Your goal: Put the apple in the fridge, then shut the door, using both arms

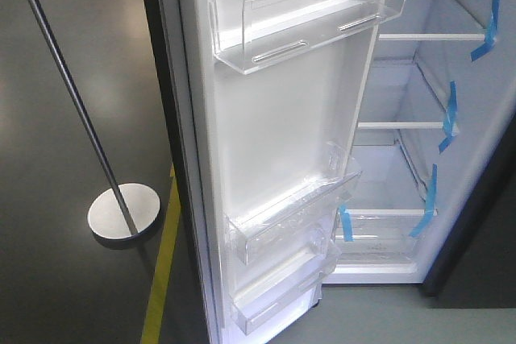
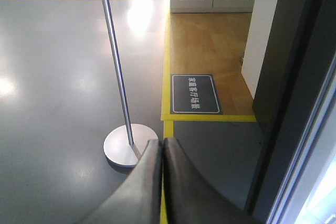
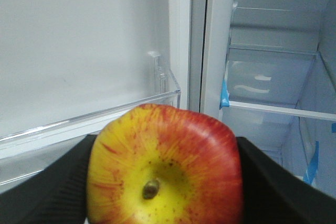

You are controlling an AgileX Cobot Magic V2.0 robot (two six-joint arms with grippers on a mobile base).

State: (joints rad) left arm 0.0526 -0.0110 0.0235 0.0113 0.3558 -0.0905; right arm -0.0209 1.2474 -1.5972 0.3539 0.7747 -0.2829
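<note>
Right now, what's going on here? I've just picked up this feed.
The right pincer is shut on the apple and holds it up in front of the open fridge. The apple is not yet on a shelf. The door stands wide open, and its clear bins look empty. The left pincer is shut on nothing and points at the floor outside the door, near the pole.

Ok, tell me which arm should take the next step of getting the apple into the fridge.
Right. The right end effector is shut on the apple and faces the open fridge. The left end effector is shut, empty, and points at the floor by the pole base, outside the door.
</note>
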